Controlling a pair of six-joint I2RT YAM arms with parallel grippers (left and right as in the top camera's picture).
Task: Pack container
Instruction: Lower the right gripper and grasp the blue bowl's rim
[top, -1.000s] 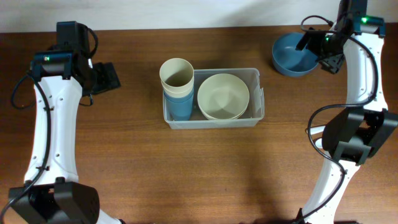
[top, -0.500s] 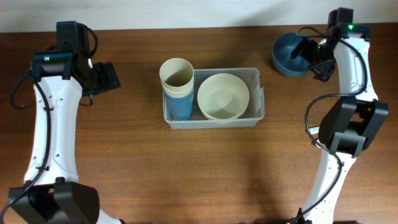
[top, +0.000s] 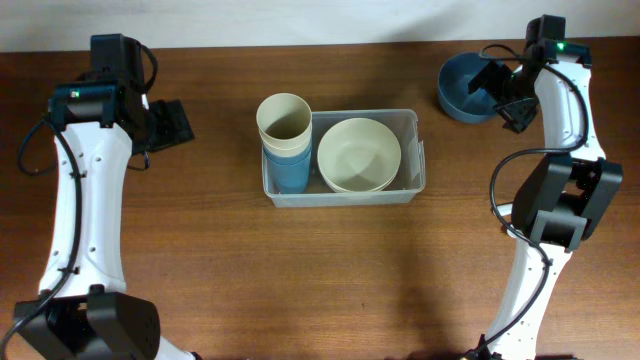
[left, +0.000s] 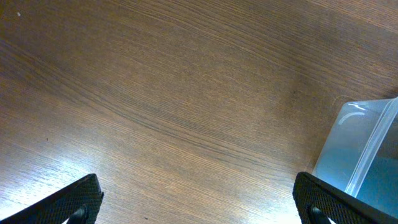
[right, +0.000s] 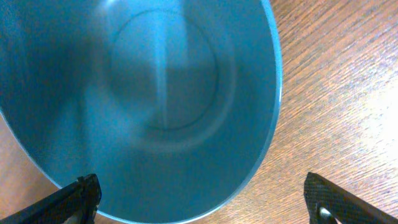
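Clear container (top: 345, 196) (apart) beyond left hand (top: 172, 122)

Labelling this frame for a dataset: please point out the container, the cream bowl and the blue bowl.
container (top: 414, 160), overhead view, its bare right-hand wall.
cream bowl (top: 359, 155), overhead view, middle of its inside.
blue bowl (top: 465, 88), overhead view, inner floor.

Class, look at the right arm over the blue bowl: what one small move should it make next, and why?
Probably lower the right pincer over the blue bowl's rim. Its jaws stand open with the rim between them, and the bowl sits on the table outside the container, which already holds a cream bowl and stacked cups.
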